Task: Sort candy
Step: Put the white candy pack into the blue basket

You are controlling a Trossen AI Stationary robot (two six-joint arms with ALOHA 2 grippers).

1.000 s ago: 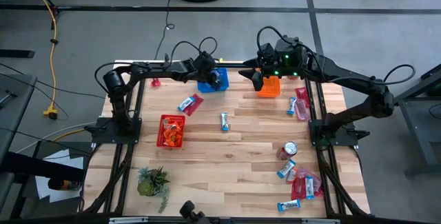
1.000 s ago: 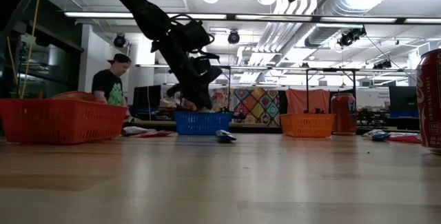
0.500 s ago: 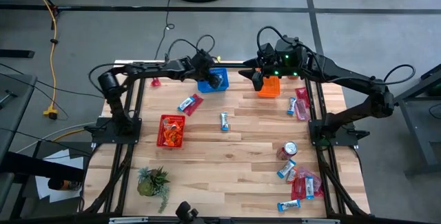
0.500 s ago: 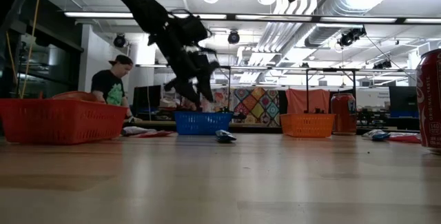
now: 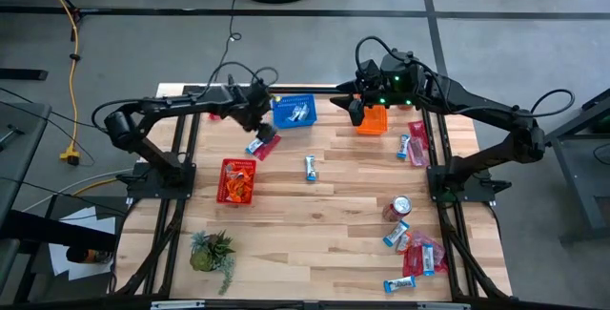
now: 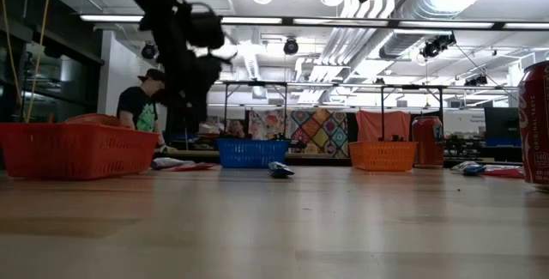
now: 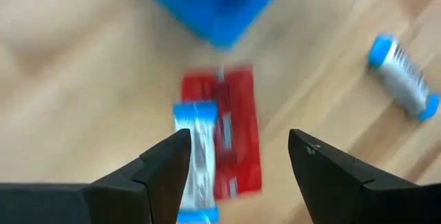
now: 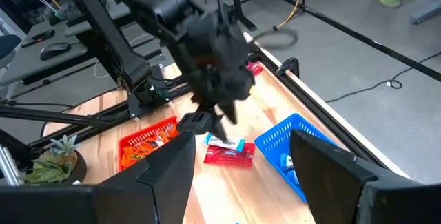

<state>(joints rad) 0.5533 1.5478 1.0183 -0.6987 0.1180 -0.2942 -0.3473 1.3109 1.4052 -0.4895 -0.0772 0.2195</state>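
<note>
- Candy is still mostly loose on the tabletop (image 5: 324,215), so I'd call this sort well short of halfway.
- Biggest leftover pile (image 5: 416,251) sits near the right front corner: a jumble of red/pink and blue-and-white wrappers just beside a red soda can (image 5: 400,206).
- Three mesh baskets are out. The red basket (image 5: 236,180) on the left side holds a fair heap of orange and red wrappers, the blue basket (image 5: 293,112) at the far edge has a couple of blue-and-white pieces showing, and the orange basket (image 5: 373,119) beside it I can't see into because the right arm covers it.
- Smaller leftovers: a few packets (image 5: 414,142) by the right rail, a blue-and-white bar lying on a red packet (image 5: 262,144) near the blue basket, and one lone blue-and-white bar (image 5: 311,166) mid-table.
- Left claw (image 5: 254,119) hangs over that bar-on-packet pair with its fingers spread and nothing between them; my guess is that pair is next.
- Right claw (image 5: 355,112) waits over the orange basket, also spread wide and holding nothing.
- Writing: the wrist shot is too smeared to read any wrapper. The can at the edge of the low view has white script, but only a sliver shows, so no brand call from me.
</note>
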